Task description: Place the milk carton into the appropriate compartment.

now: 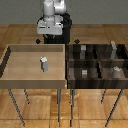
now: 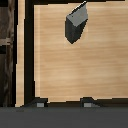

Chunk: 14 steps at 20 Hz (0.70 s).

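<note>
Pincer (image 2: pixel 63 104) fingers spread empty in wrist view, milk carton (image 1: pixel 44 63) upright in tray (image 1: pixel 10 75) outside

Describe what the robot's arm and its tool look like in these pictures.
In the exterior view the arm is made of rounded, glossy white-grey segments, ending in a white-grey block with small grey fingers below above the light wooden tray. No cables or markings can be made out. In the wrist view the tool shows only as two small grey fingertips above a dark grey band.
</note>
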{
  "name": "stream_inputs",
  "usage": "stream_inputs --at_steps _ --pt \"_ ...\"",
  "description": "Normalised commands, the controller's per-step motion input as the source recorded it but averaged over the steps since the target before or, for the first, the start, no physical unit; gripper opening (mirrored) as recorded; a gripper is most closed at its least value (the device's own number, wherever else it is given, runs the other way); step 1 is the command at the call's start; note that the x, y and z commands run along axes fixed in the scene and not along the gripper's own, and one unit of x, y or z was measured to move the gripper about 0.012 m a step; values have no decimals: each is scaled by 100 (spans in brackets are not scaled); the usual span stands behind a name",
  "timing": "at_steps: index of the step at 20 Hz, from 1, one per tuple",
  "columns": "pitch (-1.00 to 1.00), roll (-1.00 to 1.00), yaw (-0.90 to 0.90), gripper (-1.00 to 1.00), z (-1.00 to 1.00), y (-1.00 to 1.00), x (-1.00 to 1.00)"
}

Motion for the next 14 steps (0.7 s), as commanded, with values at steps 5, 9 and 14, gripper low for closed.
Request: stream_inputs --at_steps 5,9,14 --pt "0 0 0 100 0 0 0" --pt "0 0 0 100 0 0 0" --pt "0 0 0 100 0 -60 0"
